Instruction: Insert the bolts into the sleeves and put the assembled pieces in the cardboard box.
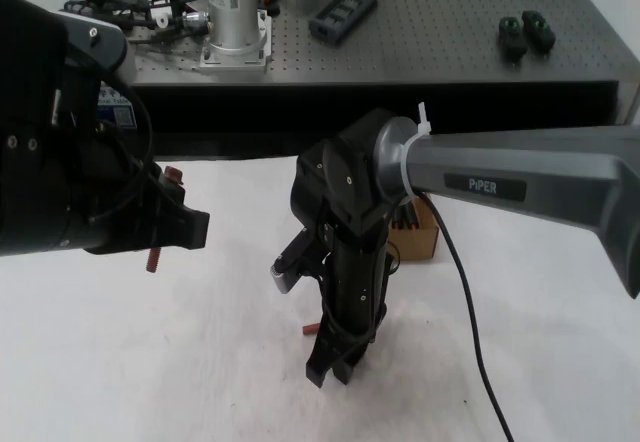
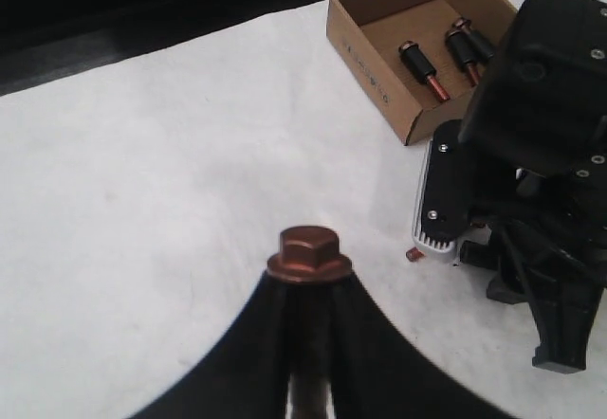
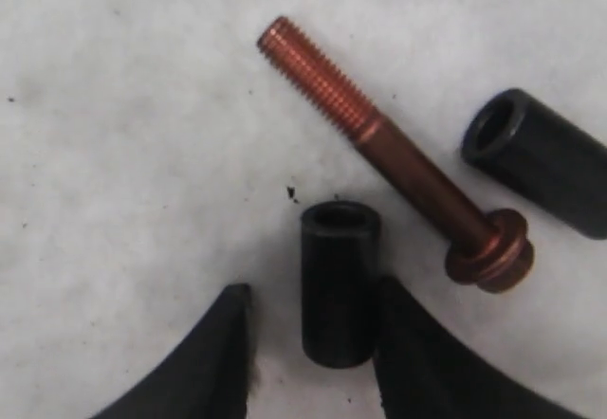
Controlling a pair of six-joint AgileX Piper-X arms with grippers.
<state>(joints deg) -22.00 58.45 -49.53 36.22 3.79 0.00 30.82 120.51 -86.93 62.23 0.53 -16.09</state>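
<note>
Over the table's (image 1: 110,362) left side, the high view has the left gripper (image 1: 178,224) holding a copper bolt (image 1: 154,258) upright, head up, clear of the surface. The right gripper (image 1: 331,367) points straight down near the table's middle, with the cardboard box (image 1: 425,244) behind it toward the far edge.

From the left wrist view, the fingers (image 2: 256,343) are pressed onto the bolt's shank just under its hex head. The box holds three assembled pieces (image 2: 423,64).

From the right wrist view, the fingers (image 3: 427,362) are spread to either side of a black sleeve (image 3: 340,282) lying on the table, one at its wall, the other apart. A loose bolt (image 3: 398,154) lies just beside it, and a second sleeve (image 3: 541,158) lies beyond that bolt's head.

The step in hand looks like picking up a sleeve to mate with the held bolt. Next, the right gripper needs to pinch the sleeve without nudging the loose bolt, lift it, and line its bore up with the thread tip.
</note>
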